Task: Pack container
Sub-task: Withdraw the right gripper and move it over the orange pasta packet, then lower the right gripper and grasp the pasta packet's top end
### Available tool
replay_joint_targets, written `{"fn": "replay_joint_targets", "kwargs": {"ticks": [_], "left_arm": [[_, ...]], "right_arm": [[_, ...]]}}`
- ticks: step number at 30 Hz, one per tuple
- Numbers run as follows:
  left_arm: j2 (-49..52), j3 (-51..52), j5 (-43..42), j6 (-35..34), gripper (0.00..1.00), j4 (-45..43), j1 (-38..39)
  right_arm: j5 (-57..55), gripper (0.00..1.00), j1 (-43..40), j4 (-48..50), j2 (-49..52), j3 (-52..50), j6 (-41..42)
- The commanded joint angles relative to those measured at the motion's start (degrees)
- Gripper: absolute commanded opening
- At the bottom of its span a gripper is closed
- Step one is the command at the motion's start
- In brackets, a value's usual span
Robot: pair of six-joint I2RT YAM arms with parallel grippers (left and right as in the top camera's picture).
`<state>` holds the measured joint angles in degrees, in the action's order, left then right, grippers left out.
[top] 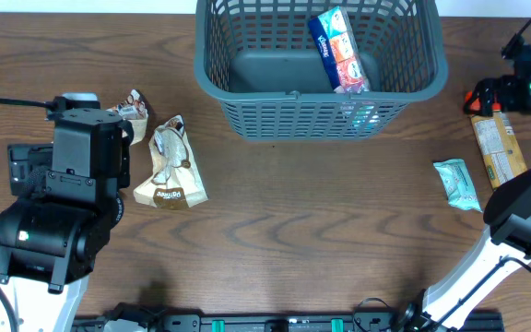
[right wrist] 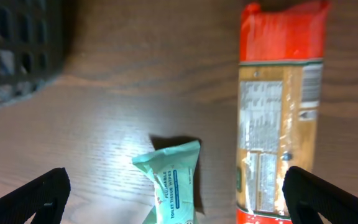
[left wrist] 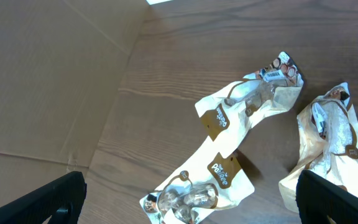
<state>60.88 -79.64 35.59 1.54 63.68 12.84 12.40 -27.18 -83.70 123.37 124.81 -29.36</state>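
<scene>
Overhead shows the basket (top: 275,115) sitting at the middle of the far edge of the worktop, with one blue-and-orange tissue pack (top: 339,51) leaning inside it toward its right wall and the rest of its floor bare. I judge the packing barely begun: five items lie out on the wood. Toward the left edge are three cream-and-brown snack packets, one (top: 171,166) in the open and two (top: 135,109) partly or wholly under my left arm. Toward the right edge are a small teal packet (top: 456,183) and, just beside it and nearer the edge, a long orange packet (top: 496,148). My left claw (left wrist: 191,202) hangs spread wide with nothing in it, and its camera shows two cream packets (left wrist: 241,112) right beneath, a third (left wrist: 331,143) close on the side. My right claw (right wrist: 182,199) is likewise spread wide and holding nothing, with the teal packet (right wrist: 173,177) between the lines of its fingertips, the orange packet (right wrist: 278,124) apart to one side and a corner of the basket (right wrist: 17,56) at the far left of that view. The step in hand looks like reaching for the next item. I would lower the right claw straight over the teal packet, close across its narrow width, lift clear of the rim and carry it to the bare part of the basket. The packet is thin and flat, so the fingertips must come right down to the wood.
</scene>
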Motion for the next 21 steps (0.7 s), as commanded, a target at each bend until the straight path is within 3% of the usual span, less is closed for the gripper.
{"fn": "replay_joint_targets", "kwargs": {"ticks": [1, 21], "left_arm": [[0.04, -0.85, 0.9, -0.26, 0.99, 0.15, -0.35], [0.04, -0.85, 0.9, -0.26, 0.99, 0.17, -0.35]], "right_arm": [[-0.66, 0.99, -0.17, 0.17, 0.61, -2.4, -2.67], [-2.12, 0.99, -0.2, -2.6, 0.61, -3.8, 2.75]]}}
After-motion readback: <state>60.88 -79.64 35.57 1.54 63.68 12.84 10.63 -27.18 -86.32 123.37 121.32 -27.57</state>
